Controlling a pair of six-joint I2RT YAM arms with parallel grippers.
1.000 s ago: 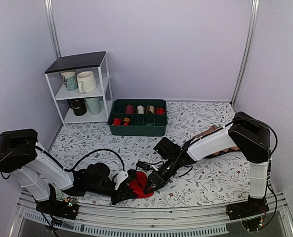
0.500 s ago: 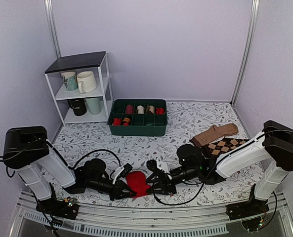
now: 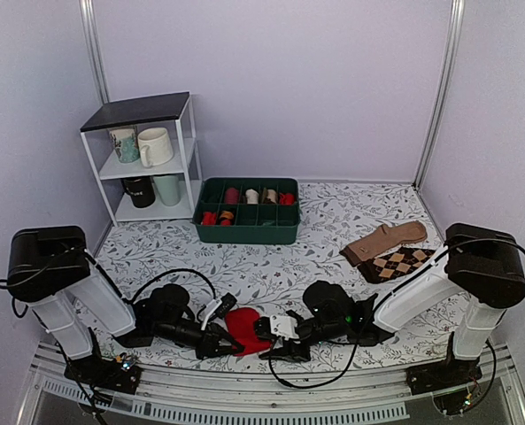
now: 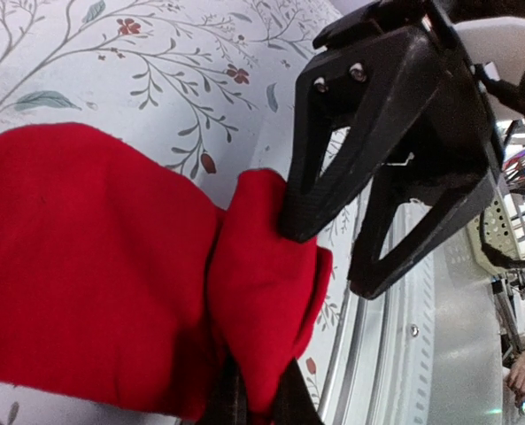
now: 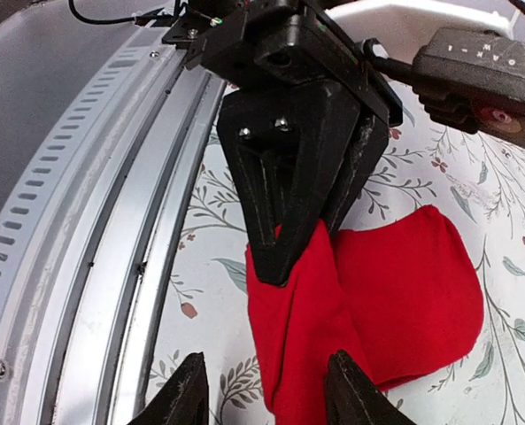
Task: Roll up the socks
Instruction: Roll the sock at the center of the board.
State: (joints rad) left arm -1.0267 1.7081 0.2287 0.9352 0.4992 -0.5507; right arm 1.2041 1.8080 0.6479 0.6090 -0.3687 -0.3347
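The red socks (image 3: 243,328) lie as a folded bundle on the floral cloth near the front edge, with a flat wide part (image 4: 94,266) and a raised fold (image 5: 306,328). My left gripper (image 3: 224,340) lies low on their left and is shut on that fold (image 4: 260,390). From the right, my right gripper (image 3: 264,341) faces it, open (image 5: 266,403). The fold lies between its fingers, close to the right finger (image 5: 355,398). The two grippers' tips nearly meet over the fold.
The metal rail (image 3: 271,394) of the table edge runs just in front of both grippers. A tan sock (image 3: 386,239) and an argyle sock (image 3: 399,263) lie at the right. A green divided tray (image 3: 247,232) and a white shelf with mugs (image 3: 147,159) stand at the back.
My right arm has turned its gripper beside the red socks, and its jaws have parted. The left gripper kept its grip on the red fold.
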